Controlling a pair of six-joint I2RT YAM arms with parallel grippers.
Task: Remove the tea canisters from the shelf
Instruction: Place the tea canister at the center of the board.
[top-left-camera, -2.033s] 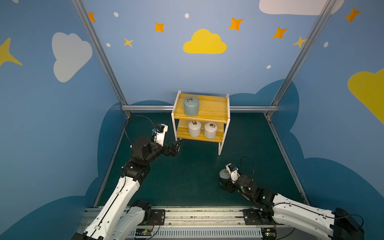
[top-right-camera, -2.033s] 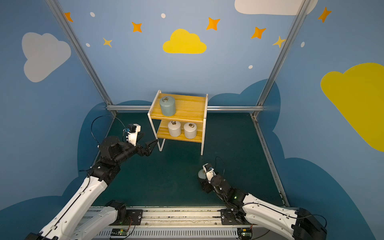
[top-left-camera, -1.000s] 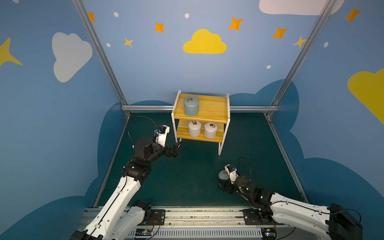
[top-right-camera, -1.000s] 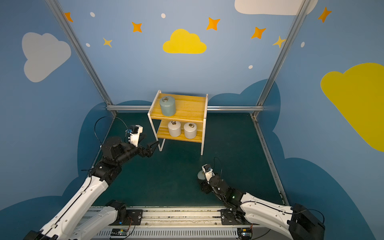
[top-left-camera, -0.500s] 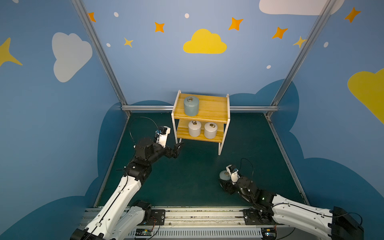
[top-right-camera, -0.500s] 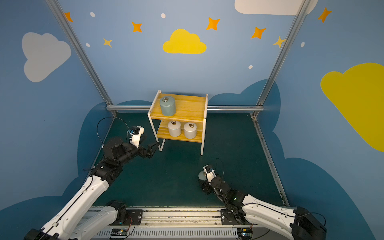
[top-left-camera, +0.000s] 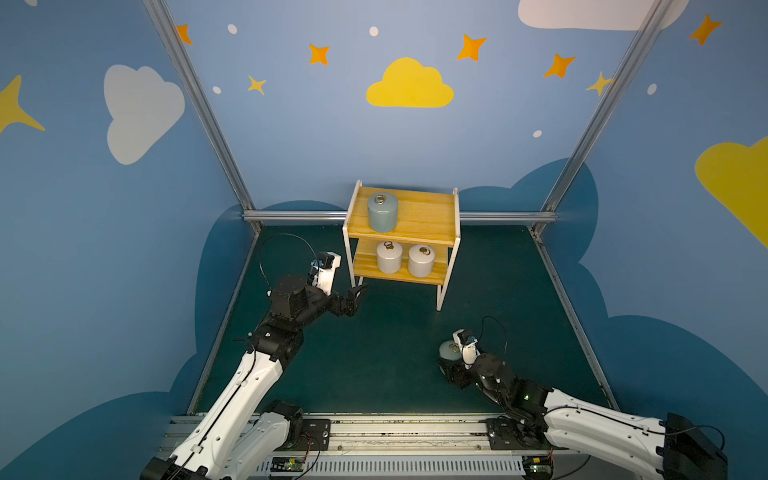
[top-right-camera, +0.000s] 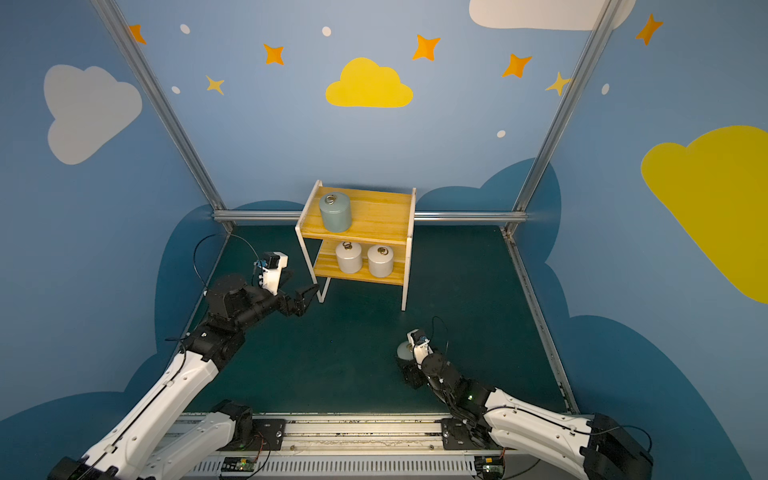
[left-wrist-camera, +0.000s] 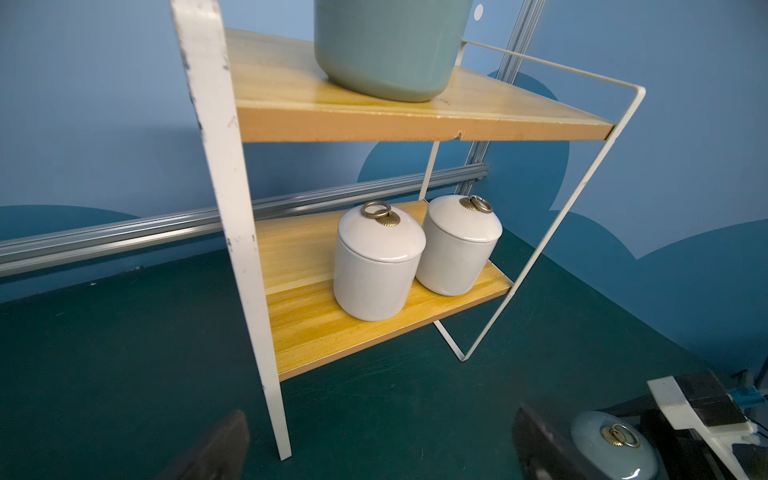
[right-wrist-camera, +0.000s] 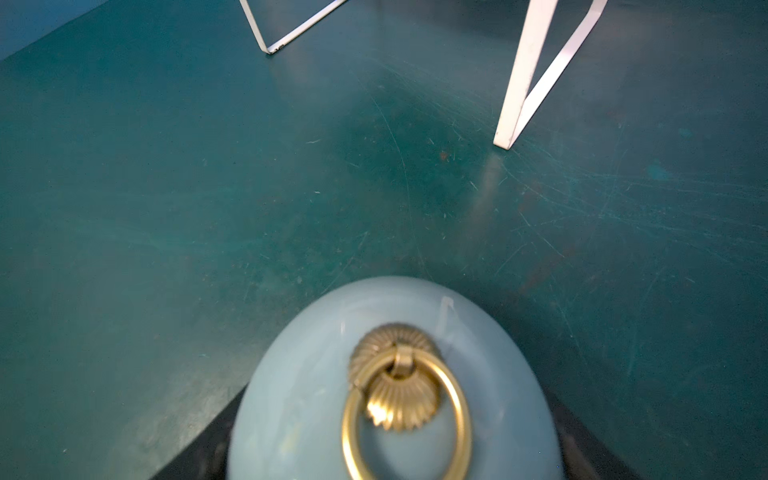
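**A:** Where were the tea canisters?

**B:** One grey-blue canister (right-wrist-camera: 316, 395) sat between the jaws of the right gripper (top-left-camera: 453, 368), which were clamped on its sides. Its brass ring pull (right-wrist-camera: 399, 403) faced up. It was out over the green mat (top-left-camera: 374, 353), well apart from the shelf (top-left-camera: 424, 216). I couldn't tell whether its base touched the mat.

**A:** And the rest?

**B:** They were all on the shelf. The other grey-blue canister (top-left-camera: 382, 212) stood upright on the upper board (top-right-camera: 378, 216). The two off-white canisters (left-wrist-camera: 376, 266) stood side by side on the lower board (left-wrist-camera: 299, 324), touching or nearly so.

**A:** What about the other arm?

**B:** The left gripper (top-left-camera: 358, 297) had its jaws spread wide with nothing between them. The shelf's white front leg (left-wrist-camera: 241, 249) rose just ahead of them. The off-white pair lay beyond that leg, farther in along the lower board, and the upper canister was above and ahead of the jaws.
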